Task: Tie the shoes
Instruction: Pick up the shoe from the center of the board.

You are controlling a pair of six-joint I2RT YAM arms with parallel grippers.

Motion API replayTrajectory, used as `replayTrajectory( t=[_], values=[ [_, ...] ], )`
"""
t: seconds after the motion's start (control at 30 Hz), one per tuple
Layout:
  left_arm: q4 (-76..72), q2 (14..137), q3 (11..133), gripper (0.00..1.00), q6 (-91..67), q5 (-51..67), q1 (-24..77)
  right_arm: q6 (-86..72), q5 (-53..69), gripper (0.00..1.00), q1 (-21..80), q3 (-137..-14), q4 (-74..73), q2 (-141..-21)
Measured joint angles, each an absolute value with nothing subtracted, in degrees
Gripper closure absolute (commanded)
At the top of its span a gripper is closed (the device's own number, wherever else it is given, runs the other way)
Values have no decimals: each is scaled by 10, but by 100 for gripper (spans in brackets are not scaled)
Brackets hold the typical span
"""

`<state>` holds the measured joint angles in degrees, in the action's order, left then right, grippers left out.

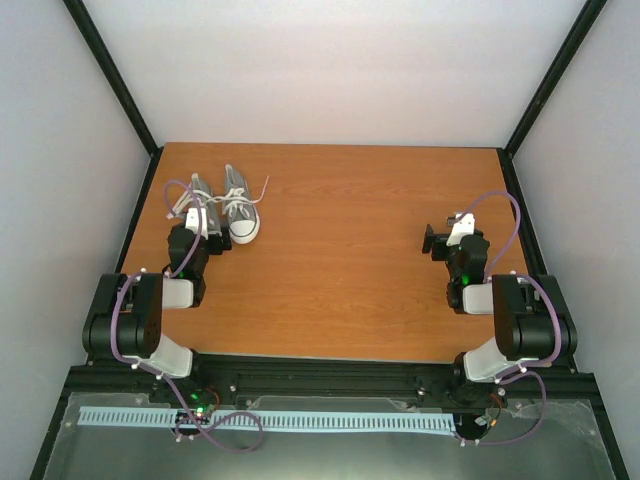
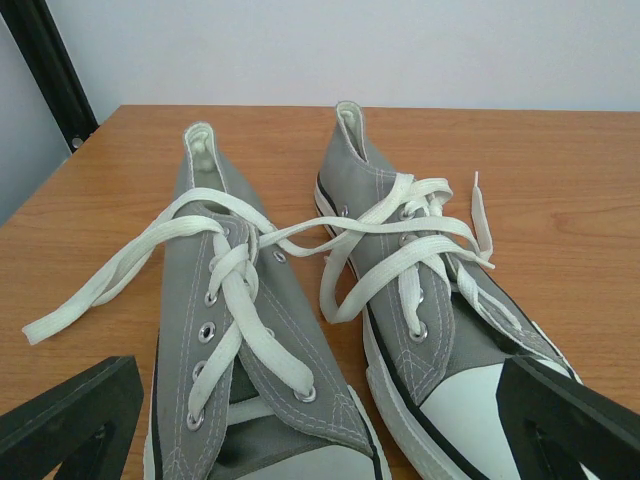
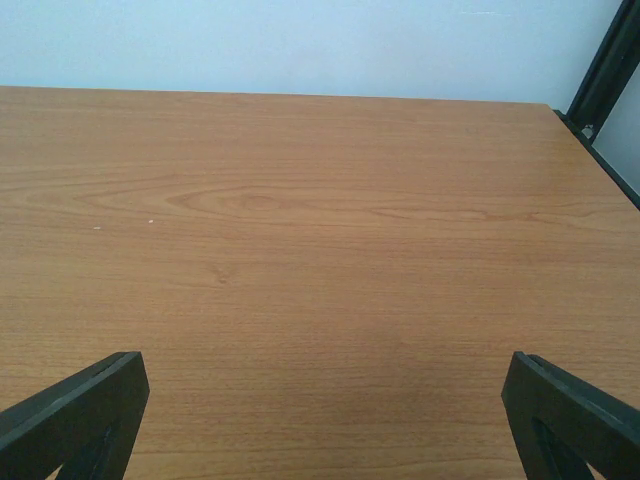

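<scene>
The pair of grey canvas sneakers (image 1: 232, 205) stands side by side near the far left corner of the desk (image 1: 340, 290). Their white toe caps (image 2: 465, 420) point toward the near edge and the heels toward the far edge. The white laces (image 2: 300, 232) are untied. Loose lengths from both shoes cross in the gap between them, one end trails onto the desk toward its left edge, and another end lies on the side toward the right edge. The left pincer (image 2: 320, 430) hovers just at the toe caps, jaws spread fully wide, gripping nothing. The right pincer (image 3: 320, 420) hangs over bare desk near the right edge, well apart from the sneakers, also spread wide and empty.
</scene>
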<state>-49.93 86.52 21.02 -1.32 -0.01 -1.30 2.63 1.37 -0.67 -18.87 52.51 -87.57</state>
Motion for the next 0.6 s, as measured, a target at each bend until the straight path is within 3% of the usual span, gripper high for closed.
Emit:
replayTrajectory(
  t=[0.4,0.5,0.6],
  values=[
    [-495,865,212,0,-13,-1,-13,26,14,0,-7,-189,525,-876],
    [-398,861,262,2,-13,-3,-13,26,14,0,-7,-189,525,-876],
    [-245,861,390,12,-13,-4,-13,25,10,0,-7,-189,522,-874]
  ],
)
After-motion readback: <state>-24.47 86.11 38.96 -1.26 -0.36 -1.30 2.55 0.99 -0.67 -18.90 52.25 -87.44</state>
